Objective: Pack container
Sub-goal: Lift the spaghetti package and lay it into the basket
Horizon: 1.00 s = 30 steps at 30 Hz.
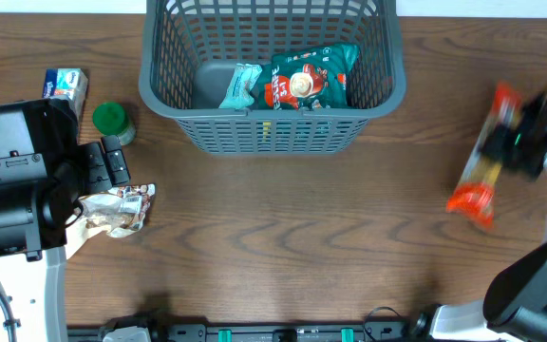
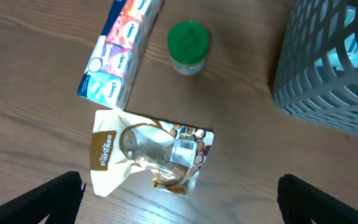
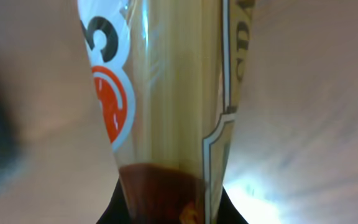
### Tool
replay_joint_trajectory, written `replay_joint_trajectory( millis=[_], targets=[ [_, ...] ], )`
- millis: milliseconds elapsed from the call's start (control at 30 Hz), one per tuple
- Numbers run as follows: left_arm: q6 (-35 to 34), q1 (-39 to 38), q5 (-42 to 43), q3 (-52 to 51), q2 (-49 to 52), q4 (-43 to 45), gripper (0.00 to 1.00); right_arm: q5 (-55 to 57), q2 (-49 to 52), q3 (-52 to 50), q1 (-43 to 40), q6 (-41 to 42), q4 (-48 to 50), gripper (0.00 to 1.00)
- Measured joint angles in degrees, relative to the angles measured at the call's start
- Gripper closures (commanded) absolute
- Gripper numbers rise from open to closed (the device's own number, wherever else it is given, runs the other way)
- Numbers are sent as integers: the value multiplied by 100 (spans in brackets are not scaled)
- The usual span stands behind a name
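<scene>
Wood-grain table (image 1: 283, 247) fills the overhead view. The container (image 1: 272, 128), a dark grey lattice basket, sits at the far edge, centre; its corner also shows at the R side of the left wrist view (image 2: 328, 81). L arm (image 1: 12, 190) is at the table's L side, R arm (image 1: 539, 275) at the R side. R gripper (image 1: 518, 135) is well to the R of the container, closed on a long clear spaghetti pack (image 1: 482, 166) w/ orange-red ends, blurred overhead. In the right wrist view the pack (image 3: 166, 93) runs straight up the middle and spans the height of the frame, w/ only dark shapes low down, so the fingers themselves can't be made out there. L gripper (image 2: 179, 202) is spread wide w/ nothing in it: its two dark fingertips (image 2: 48, 199) sit at the bottom corners of the left wrist view, w/ a crumpled white-and-brown pouch (image 2: 151, 158) lying flat on the table below, between them. Overhead, that pouch (image 1: 112, 211) is near the L arm, well apart from the container. Inside the container: a large teal-and-red snack packet (image 1: 307, 81), w/ a smaller pale teal packet (image 1: 240, 85) just beside it on the L. A blue-and-white box (image 2: 120, 56) lies on the table L of the container, and a small green-lidded jar (image 2: 188, 43) stands upright btw box and container, touching neither.
</scene>
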Motion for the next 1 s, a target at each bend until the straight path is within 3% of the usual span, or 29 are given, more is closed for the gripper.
replay_joint_trajectory(
  millis=[167,367,467,633,767,1000],
  targets=[
    [0,0,0,0,0,2,1,66,-4,2306,824,-713,-739,99],
    [0,0,0,0,0,0,1,-83,-28,3818,2599,-2712,-645,99],
    [0,0,0,0,0,-4,1,26,-24,3917,3560,-3569,-79,99],
    [-2,0,0,0,0,-9,2,221,190,3939,4472,-4793,358,99],
    [-2,0,2,0,0,-11,1,332,756,3945,4817,-5427,739,99],
    [-2,0,0,0,0,-11,1,-114,2201,3943,4907,-5744,933,99]
  ],
)
